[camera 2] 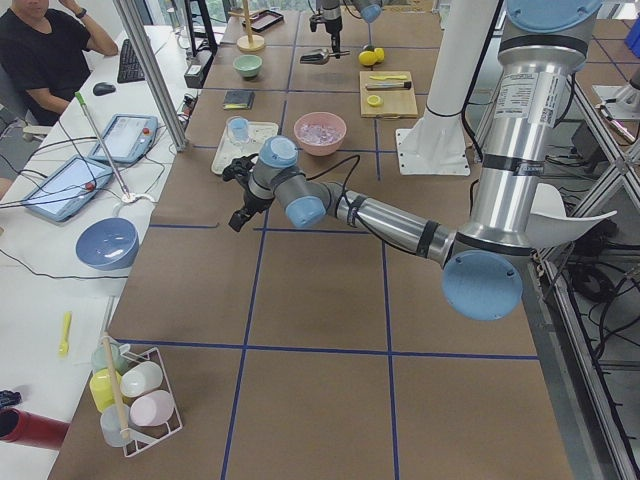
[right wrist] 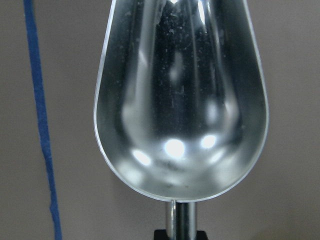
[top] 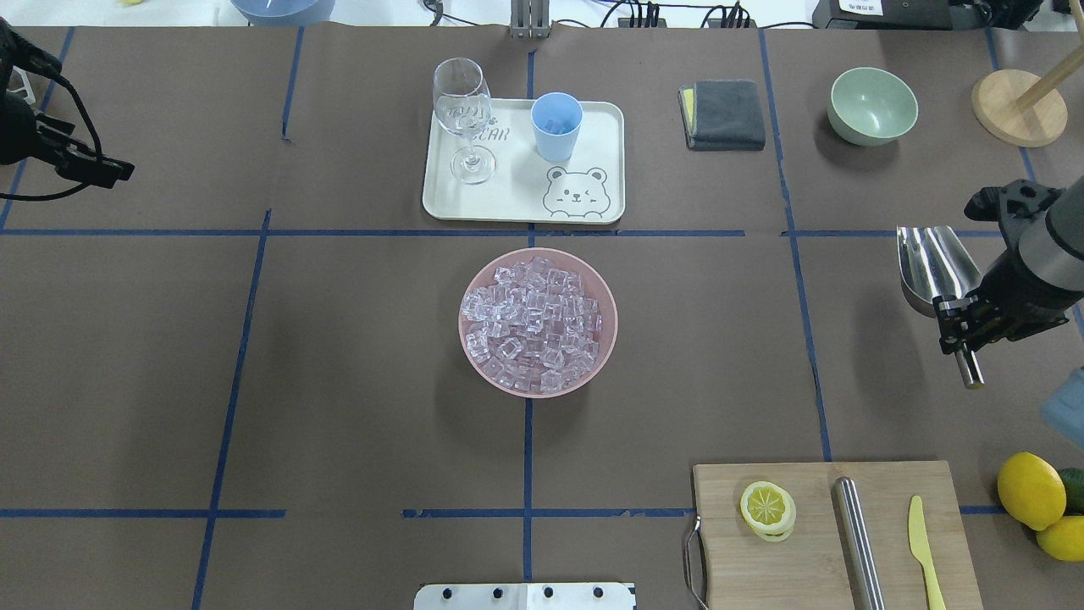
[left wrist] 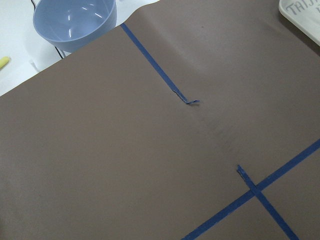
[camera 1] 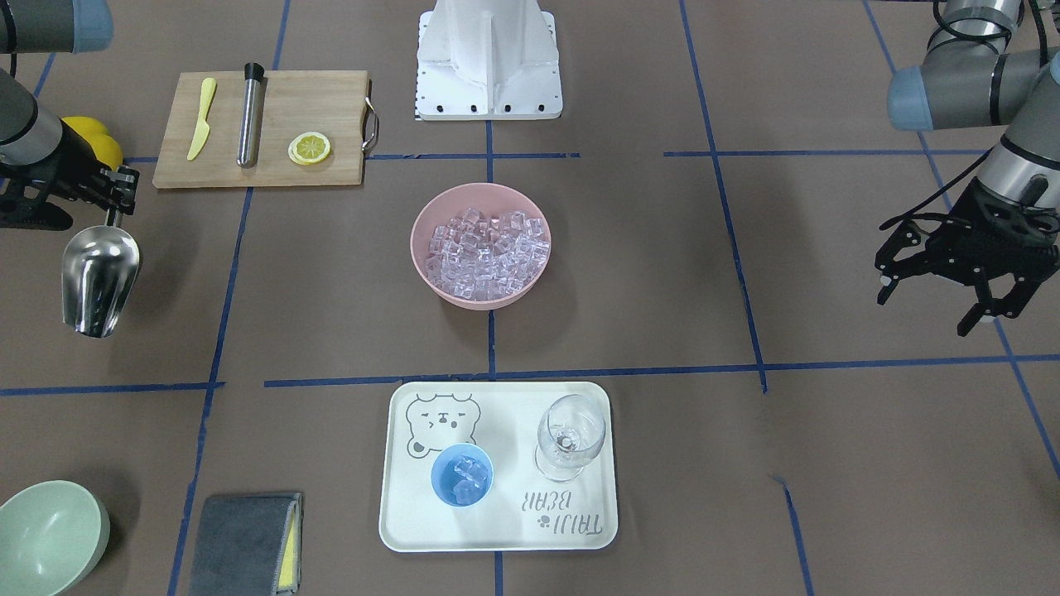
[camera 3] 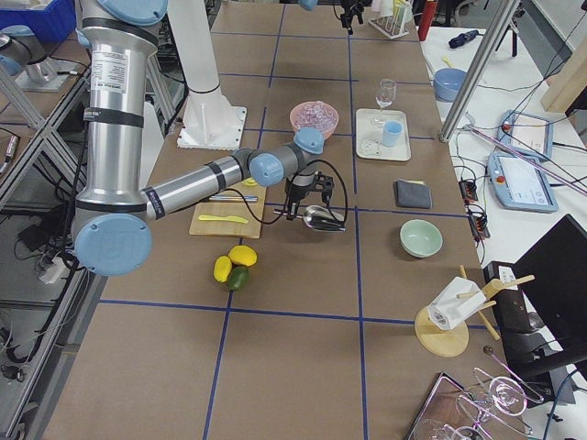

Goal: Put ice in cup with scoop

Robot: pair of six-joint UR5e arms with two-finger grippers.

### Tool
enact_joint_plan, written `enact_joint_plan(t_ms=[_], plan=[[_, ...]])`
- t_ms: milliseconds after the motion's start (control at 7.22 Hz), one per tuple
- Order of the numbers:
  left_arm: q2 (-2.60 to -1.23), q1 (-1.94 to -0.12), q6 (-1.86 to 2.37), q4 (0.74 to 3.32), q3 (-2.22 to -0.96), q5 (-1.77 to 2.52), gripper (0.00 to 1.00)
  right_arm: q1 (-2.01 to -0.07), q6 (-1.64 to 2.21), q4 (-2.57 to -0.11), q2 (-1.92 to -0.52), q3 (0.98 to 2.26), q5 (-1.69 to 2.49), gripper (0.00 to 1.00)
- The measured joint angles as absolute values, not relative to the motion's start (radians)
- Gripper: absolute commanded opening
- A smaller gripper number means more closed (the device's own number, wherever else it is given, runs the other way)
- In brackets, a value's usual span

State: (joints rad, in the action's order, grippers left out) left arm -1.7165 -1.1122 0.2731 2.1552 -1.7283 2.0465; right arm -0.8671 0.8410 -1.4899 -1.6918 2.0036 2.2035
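The steel scoop [camera 1: 99, 281] is empty, as its trough in the right wrist view [right wrist: 180, 95] shows. My right gripper [camera 1: 112, 199] is shut on its handle and holds it above the table at my far right; it also shows in the overhead view [top: 961, 330]. The ice [top: 535, 326] fills a pink bowl [camera 1: 426, 273] at the table's middle. The light-blue cup [camera 1: 461, 473] stands on a white tray [camera 1: 497, 530] and holds a few ice cubes. My left gripper [camera 1: 927, 308] is open and empty, far to my left.
A wine glass [camera 1: 570, 434] stands on the tray beside the cup. A cutting board [camera 1: 331, 108] carries a steel rod, a yellow knife and a lemon slice. A green bowl [camera 1: 45, 534], a grey cloth [camera 1: 244, 542] and lemons [top: 1029, 490] lie near the edges.
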Motion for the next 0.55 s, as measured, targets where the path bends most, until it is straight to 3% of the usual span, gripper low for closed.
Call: enact_joint_plan(t_ms=[415, 554], plan=[[-1.717, -1.111, 0.273, 2.155, -1.729, 2.045, 1.00, -0.822, 0.878, -1.422, -1.704, 1.949, 2.190, 0.00], [-1.718, -1.111, 0.273, 2.155, -1.729, 2.045, 1.00, -0.812, 0.878, -1.420, -1.699, 1.940, 2.190, 0.14]])
